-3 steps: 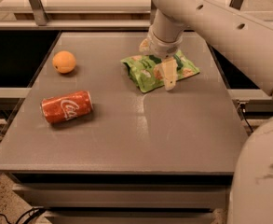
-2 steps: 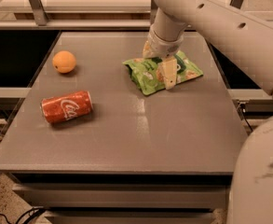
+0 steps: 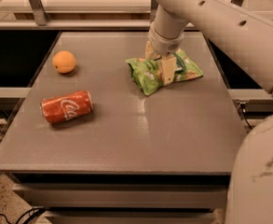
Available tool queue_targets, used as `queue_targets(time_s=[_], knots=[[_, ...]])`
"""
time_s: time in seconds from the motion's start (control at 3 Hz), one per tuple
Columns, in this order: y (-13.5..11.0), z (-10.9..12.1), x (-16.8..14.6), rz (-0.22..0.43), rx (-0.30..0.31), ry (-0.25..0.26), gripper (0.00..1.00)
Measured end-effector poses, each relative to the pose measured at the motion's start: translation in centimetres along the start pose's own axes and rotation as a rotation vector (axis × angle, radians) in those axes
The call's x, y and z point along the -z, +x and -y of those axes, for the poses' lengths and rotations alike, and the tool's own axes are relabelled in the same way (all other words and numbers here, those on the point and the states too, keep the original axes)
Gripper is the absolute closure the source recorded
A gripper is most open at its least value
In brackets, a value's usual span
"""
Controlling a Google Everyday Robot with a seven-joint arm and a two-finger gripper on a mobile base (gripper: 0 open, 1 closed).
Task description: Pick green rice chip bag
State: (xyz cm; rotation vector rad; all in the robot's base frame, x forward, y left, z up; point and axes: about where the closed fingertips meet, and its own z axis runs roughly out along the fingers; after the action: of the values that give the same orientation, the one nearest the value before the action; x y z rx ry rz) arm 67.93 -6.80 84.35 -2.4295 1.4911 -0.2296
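The green rice chip bag (image 3: 144,76) lies crumpled on the far right part of the grey table (image 3: 140,129). It is light green with a dark green label and pictured chips. My gripper (image 3: 158,62) comes down on it from above. One beige finger (image 3: 167,70) presses on the bag's near side and the other stands on its far side. The fingers are shut on the bag's middle, which is bunched up between them. The bag still rests on the table.
A red Coca-Cola can (image 3: 67,107) lies on its side at the left front. An orange (image 3: 64,61) sits at the far left. A shelf rail runs behind the table. My white arm (image 3: 229,27) crosses the upper right.
The fingers have closed in on the bag. The bag has bunched up and shifted slightly to the right. The can and the orange have not moved.
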Motion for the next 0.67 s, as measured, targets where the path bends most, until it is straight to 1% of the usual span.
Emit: queue_targets(time_s=[0.33, 0.67], knots=[[-0.2, 1.1, 1.6, 0.022, 0.020, 0.022, 1.00], [-0.8, 2.1, 3.9, 0.052, 0.056, 0.045, 1.00]])
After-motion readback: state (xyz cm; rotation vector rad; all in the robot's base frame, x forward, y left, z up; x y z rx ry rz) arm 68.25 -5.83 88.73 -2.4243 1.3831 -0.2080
